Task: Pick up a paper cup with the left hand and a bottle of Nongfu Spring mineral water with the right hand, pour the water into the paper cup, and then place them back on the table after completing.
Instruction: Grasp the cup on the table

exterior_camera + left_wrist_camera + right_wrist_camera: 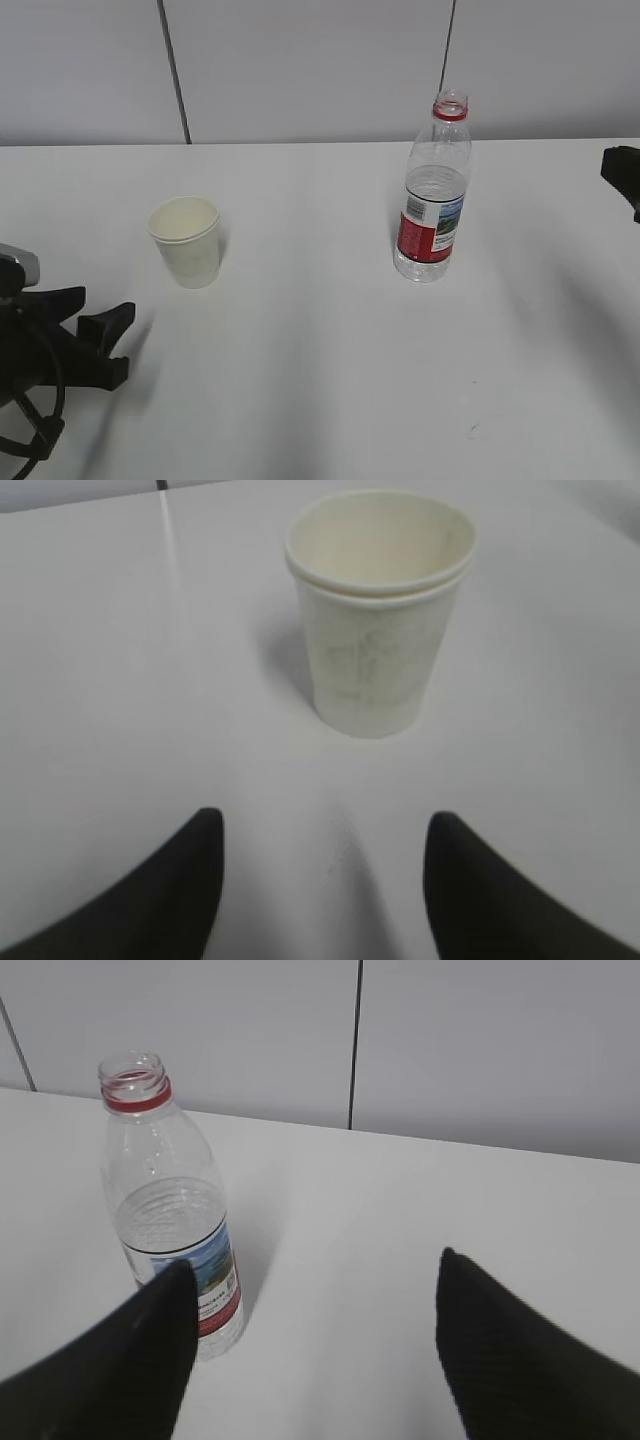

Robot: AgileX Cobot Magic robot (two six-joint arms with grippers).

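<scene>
A cream paper cup [186, 241] stands upright on the white table [320, 380], left of centre. It also shows in the left wrist view [378, 620], ahead of my open, empty left gripper [326, 825]. That gripper [112, 345] is low at the left edge, apart from the cup. An uncapped clear bottle [433, 195] with a red label and red neck ring stands right of centre, about half full of clear water [436, 185]. In the right wrist view the bottle [175, 1215] is ahead-left of my open, empty right gripper [312, 1270]. Only a bit of the right hand [622, 170] shows at the right edge.
A grey panelled wall [320, 60] with dark vertical seams rises behind the table's far edge. Bare white tabletop lies between the cup and bottle and in front of them.
</scene>
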